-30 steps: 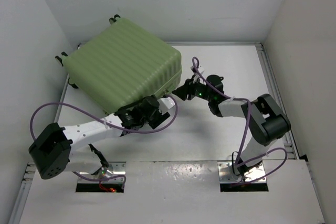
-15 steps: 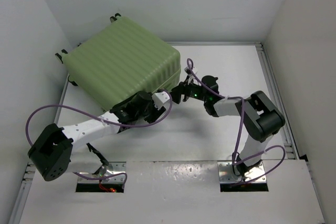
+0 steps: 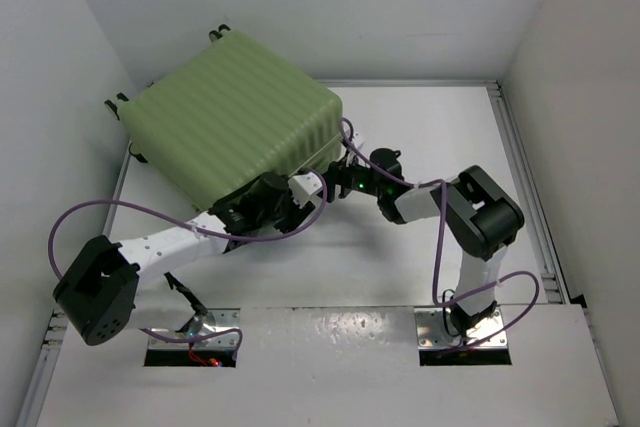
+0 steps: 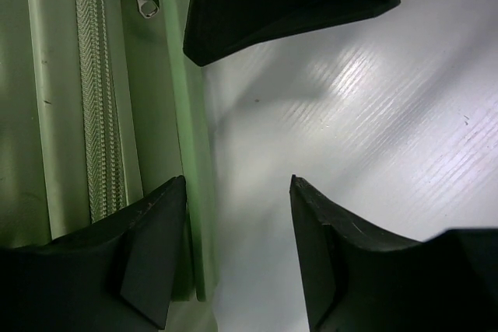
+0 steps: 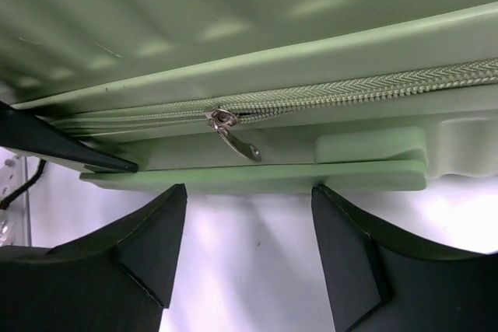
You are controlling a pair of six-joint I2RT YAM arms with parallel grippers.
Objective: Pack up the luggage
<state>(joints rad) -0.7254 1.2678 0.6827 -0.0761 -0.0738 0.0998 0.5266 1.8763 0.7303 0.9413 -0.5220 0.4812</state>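
luggage (image 3: 235, 132) is flanked at its near corner by both grippers. left gripper (image 4: 233, 207) is spread with nothing held, just beside the zipper (image 4: 97, 99). right gripper (image 5: 245, 215) is also spread and empty, just below the zipper pull (image 5: 229, 131). further back, the closed case is seen at 11 o'clock on the table (image 3: 430, 127), with the wheels (image 3: 215, 35) toward the far wall.

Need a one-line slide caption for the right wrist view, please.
Open right gripper faces the metal zipper pull on the pale-green ribbed hard-shell suitcase.
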